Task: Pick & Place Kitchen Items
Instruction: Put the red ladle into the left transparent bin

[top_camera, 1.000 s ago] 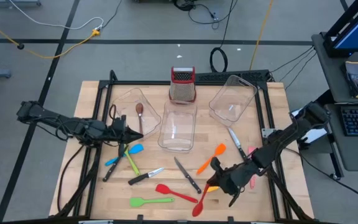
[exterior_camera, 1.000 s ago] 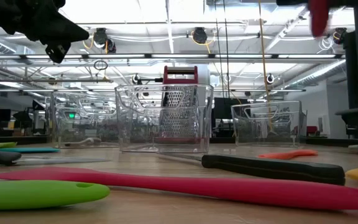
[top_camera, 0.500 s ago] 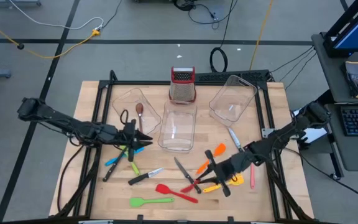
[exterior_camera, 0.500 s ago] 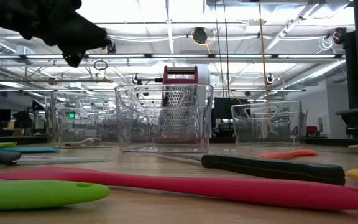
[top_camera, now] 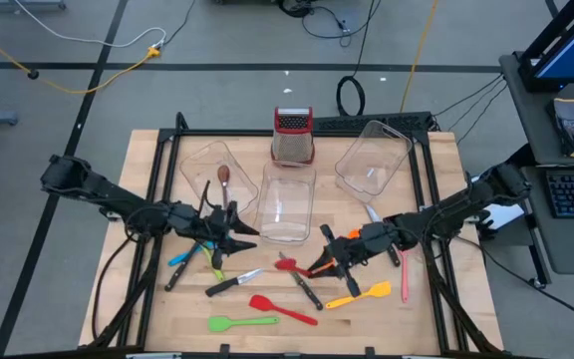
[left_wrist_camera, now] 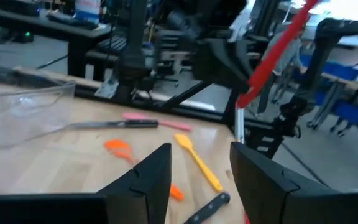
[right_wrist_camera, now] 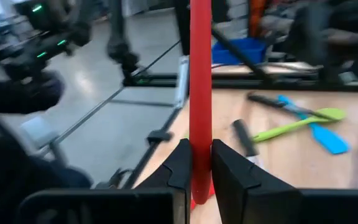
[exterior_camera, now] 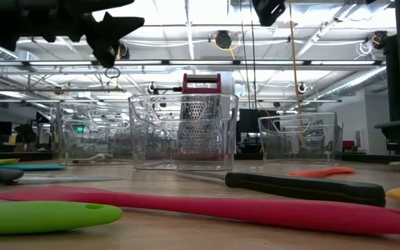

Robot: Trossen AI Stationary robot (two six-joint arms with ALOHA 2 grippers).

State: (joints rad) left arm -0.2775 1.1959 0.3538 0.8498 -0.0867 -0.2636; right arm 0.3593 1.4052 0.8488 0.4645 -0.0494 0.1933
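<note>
While the right tool [top_camera: 335, 251] is clenched on a red spoon [right_wrist_camera: 200, 93] above the middle of the bench [top_camera: 147, 165], the left tool [top_camera: 235, 237] hangs released with nothing in it, just in front of the left tub [top_camera: 207, 165]. Other spoons and knives lie near the front edge, like a green spatula [top_camera: 239, 322], a yellow spatula [top_camera: 359, 295] and a black-handled knife [top_camera: 233, 282].

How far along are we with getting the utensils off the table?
Barely started. Done: one brown spoon lies in the left tub; the middle tub and right tub look empty. In hand: the right gripper is shut on a red utensil; the left gripper hangs open, empty. Left: green spatula, red spatula, yellow spatula, knives and others.
</note>
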